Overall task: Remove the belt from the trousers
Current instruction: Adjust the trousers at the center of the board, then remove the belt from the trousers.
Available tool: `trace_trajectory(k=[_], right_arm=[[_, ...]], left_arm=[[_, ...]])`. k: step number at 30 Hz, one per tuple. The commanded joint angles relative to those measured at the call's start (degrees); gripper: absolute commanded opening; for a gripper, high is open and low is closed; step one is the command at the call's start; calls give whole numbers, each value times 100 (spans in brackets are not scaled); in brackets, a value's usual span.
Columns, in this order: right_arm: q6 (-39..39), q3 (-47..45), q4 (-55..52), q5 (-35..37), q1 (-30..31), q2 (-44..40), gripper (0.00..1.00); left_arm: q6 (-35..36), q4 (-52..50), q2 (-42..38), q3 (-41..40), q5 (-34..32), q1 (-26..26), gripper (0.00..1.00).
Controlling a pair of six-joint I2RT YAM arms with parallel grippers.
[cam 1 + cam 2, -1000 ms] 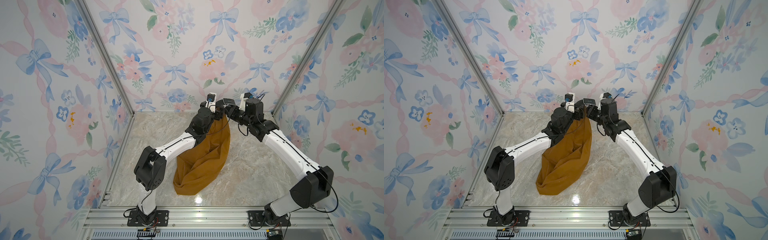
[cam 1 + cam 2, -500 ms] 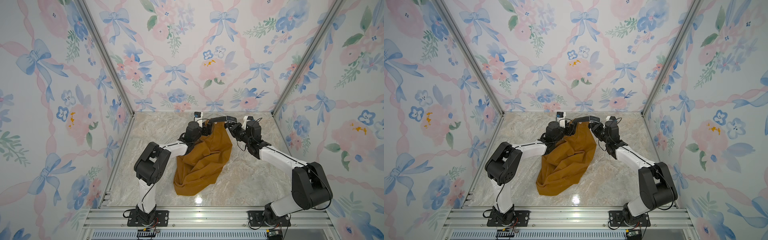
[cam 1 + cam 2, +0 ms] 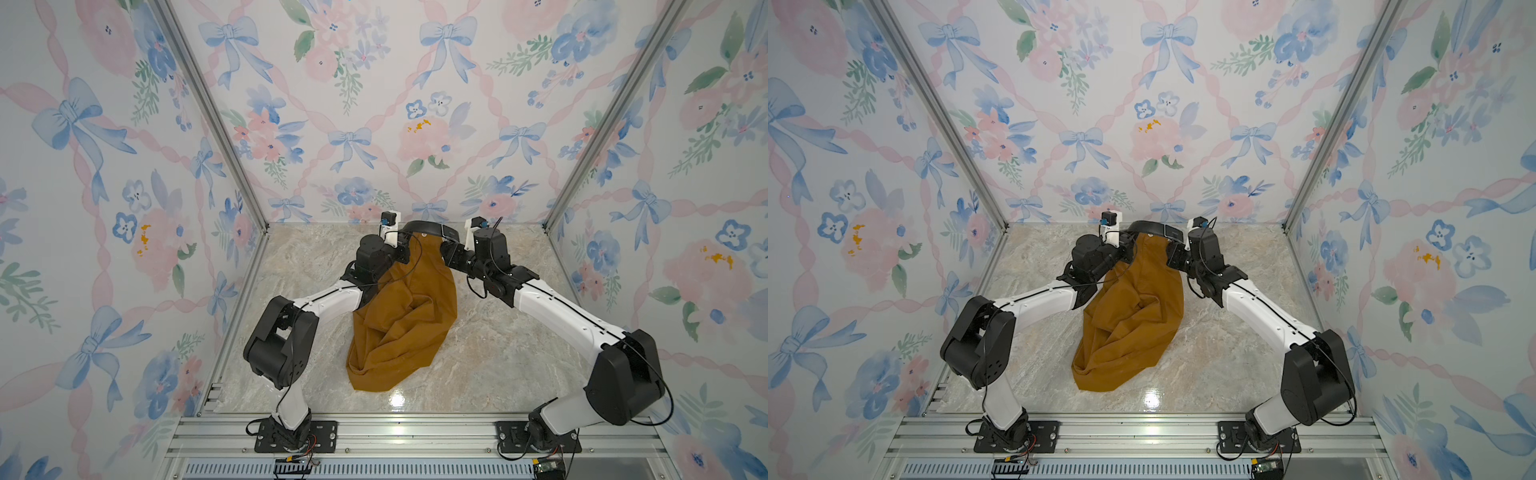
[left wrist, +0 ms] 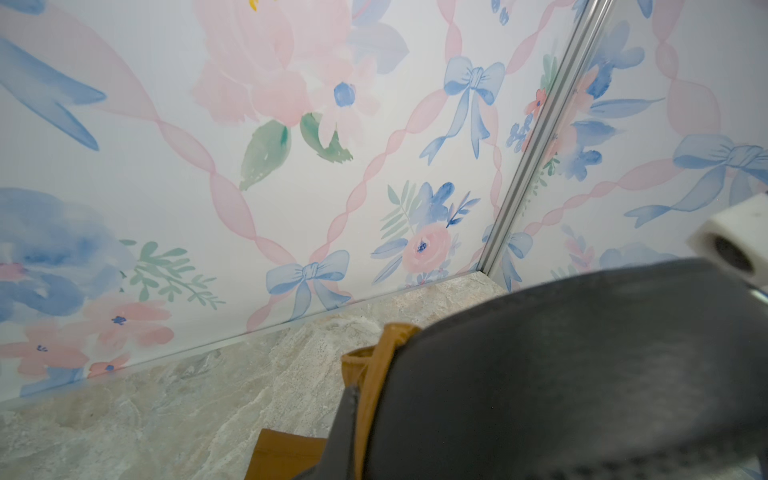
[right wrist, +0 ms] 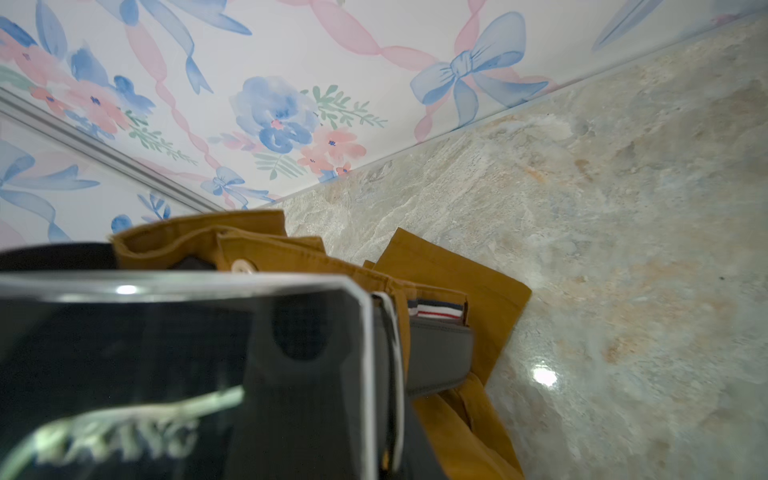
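Note:
The ochre trousers (image 3: 403,324) (image 3: 1133,324) hang by their waistband near the back wall, with the legs crumpled on the marble floor. The black belt (image 3: 424,226) (image 3: 1148,226) arches between my two grippers. My left gripper (image 3: 405,245) is shut on the waistband edge right beside the strap; in the left wrist view a dark finger (image 4: 347,432) presses the ochre cloth (image 4: 374,374) against the belt (image 4: 561,365). My right gripper (image 3: 445,249) holds the belt at its silver-framed buckle (image 5: 166,353), which fills the right wrist view. A white button (image 5: 244,266) and the striped inner band (image 5: 436,309) show beyond it.
The floral back wall (image 3: 374,145) stands close behind both grippers. Aluminium corner posts (image 3: 216,137) (image 3: 598,137) frame the cell, and a metal rail (image 3: 395,436) runs along the front. Both white forearms reach in from the front corners.
From a second ago both arms lowered the waistband toward the floor, then raised it a little. The cloth now hangs straighter than half a second ago.

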Motion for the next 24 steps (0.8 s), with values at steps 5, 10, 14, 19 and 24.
trace_trajectory(k=[5, 10, 14, 19, 24], right_arm=[[-1729, -242, -1123, 1177, 579, -1083, 79], [-2521, 95, -1706, 1909, 959, -1807, 95], [-2976, 369, -1949, 2160, 980, -1741, 95], [-3588, 642, -1604, 2885, 1024, -1381, 95], [-4222, 1116, -1505, 2583, 1153, -815, 96]], left_arm=[[2382, -1761, -481, 1226, -880, -403, 0], [3336, -2805, -102, 1979, -1635, -671, 0], [3208, -2900, -106, 2009, -1435, -781, 0], [2744, -2972, -134, 1923, -986, -877, 0], [2360, -2999, -136, 1910, -696, -879, 0]])
